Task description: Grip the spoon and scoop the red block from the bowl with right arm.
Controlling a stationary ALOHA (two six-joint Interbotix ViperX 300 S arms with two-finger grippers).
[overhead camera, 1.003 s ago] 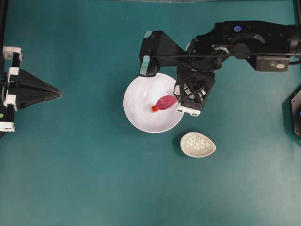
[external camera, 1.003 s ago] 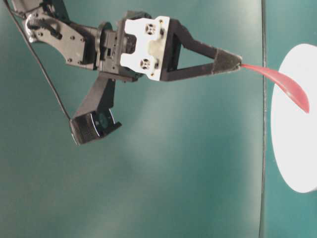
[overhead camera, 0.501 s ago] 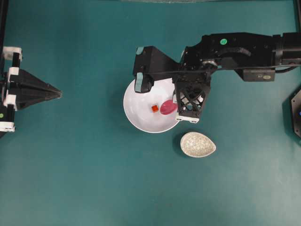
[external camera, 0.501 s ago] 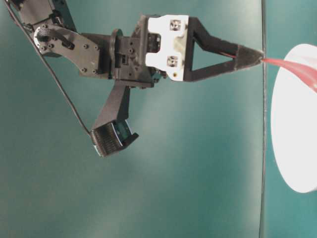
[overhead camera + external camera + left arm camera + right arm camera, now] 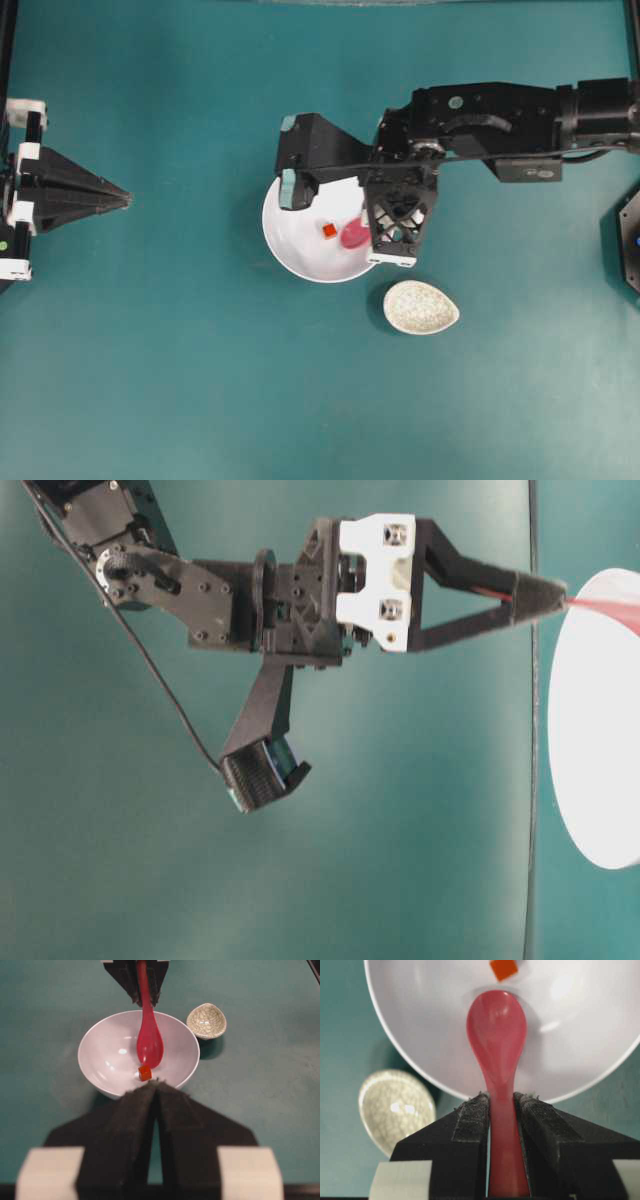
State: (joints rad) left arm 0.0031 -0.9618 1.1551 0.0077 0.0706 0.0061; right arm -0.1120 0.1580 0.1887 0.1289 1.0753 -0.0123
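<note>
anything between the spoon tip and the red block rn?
Nothing. In the right wrist view only bare white bowl floor separates the spoon tip from the block; the left wrist view agrees.

From my remote seat this reads as a robotics lab bench, not a kitchen; a plain teal table (image 5: pixel 180 380) fills every view; two black arms face each other across it; the only crockery is a white bowl (image 5: pixel 290 240) and a speckled dish (image 5: pixel 421 307).
</note>
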